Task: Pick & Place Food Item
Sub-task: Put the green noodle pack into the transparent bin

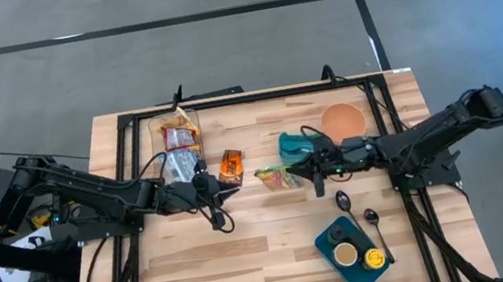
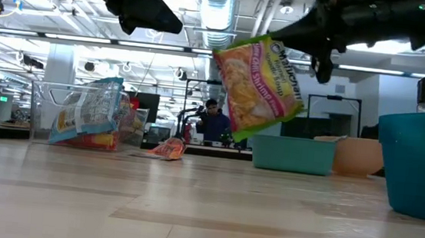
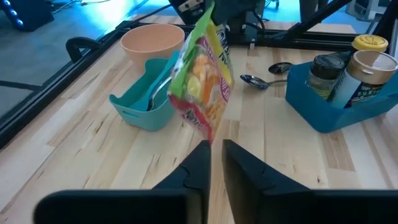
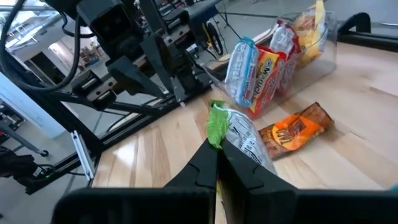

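Hanging above mid-table, noodle packet [image 2: 258, 84] pinched at its upper edge between the closed fingers of the right gripper [image 1: 313, 168], clear of the wood, just beside the teal bin [image 1: 295, 144] and near the peach bowl [image 1: 343, 121]. Facing it, left gripper [image 1: 223, 195] with fingers [image 3: 198, 168] only a narrow gap apart, empty. Lying flat near it, orange snack bar [image 1: 230, 167]; farther back, clear container [image 1: 177, 138] of packets.
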You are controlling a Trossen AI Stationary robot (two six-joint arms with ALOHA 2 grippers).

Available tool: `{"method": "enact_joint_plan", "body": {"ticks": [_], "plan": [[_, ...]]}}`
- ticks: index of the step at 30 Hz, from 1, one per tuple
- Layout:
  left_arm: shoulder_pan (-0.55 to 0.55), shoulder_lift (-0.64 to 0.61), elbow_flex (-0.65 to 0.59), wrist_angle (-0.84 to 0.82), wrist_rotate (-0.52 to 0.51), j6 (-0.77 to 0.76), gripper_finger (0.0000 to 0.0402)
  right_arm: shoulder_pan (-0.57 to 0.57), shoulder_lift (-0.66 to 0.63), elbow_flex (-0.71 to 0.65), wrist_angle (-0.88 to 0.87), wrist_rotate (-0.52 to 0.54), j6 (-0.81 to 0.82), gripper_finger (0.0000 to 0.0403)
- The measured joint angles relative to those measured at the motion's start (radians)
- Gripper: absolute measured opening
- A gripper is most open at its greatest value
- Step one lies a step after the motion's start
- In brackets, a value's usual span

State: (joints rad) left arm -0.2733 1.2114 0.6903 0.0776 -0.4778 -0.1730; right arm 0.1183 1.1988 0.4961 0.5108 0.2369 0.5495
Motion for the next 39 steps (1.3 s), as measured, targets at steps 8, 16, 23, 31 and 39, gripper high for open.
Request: {"method": "enact_joint_plan", "body": {"ticks": [8,16,23,31,39], "plan": [[0.000,0.000,0.000,-0.008,0.000,0.000,0.0078,0.030,0.125,0.121,-0.006,-0.002,-0.073,0.0000],[0.000,0.000,0.000,-0.041,0.003,-0.043,0.0113,0.039,0.164,0.170,-0.012,-0.029,-0.090,0.0000],[0.000,0.040,0.000,-0.009,0.002,-0.048,0.0172,0.045,0.164,0.172,-0.009,-0.029,-0.108,0.0000],[0.000,0.119,-0.001,0.116,-0.001,0.013,0.0213,0.045,0.164,0.172,-0.010,-0.029,-0.108,0.0000],[0.005,0.121,0.000,0.207,0.018,0.016,0.0220,0.045,0.164,0.172,-0.013,-0.030,-0.106,0.0000]]}}
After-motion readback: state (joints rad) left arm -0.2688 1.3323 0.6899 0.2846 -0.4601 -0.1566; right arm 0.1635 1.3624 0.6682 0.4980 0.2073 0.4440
